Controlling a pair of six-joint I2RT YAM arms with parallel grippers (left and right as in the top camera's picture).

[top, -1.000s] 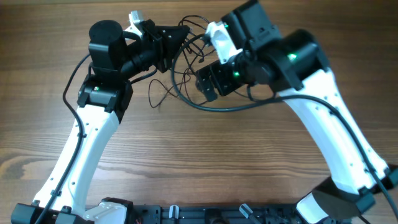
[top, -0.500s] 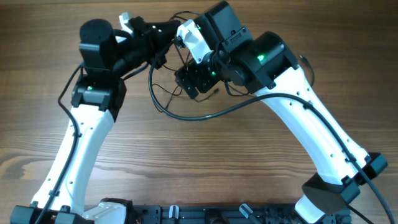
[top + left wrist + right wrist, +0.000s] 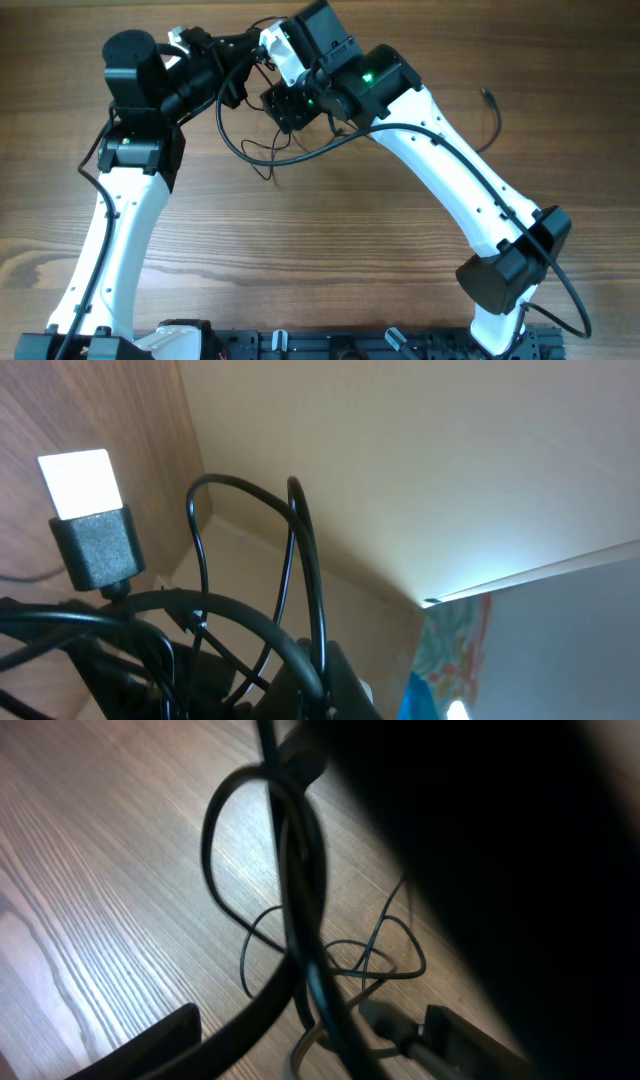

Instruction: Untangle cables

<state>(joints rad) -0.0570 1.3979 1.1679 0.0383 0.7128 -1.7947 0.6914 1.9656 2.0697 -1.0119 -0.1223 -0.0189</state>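
Cables [image 3: 307,560], thin, black, tangled.
Left tool [image 3: 248,52] together, seemingly clamped on them; right tool [image 3: 287,106] just beside it, apart.

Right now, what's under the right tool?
Thin cable loops show against the table below it. A thick robot cable crosses in front, hiding where they tangle.

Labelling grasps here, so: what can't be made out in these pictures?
Overhead: whether the left gripper holds anything; its tip merges with the right gripper.
Right wrist: the right gripper's opening; blur and shadow.
Left wrist: where the cables end; the bottom edge cuts them.
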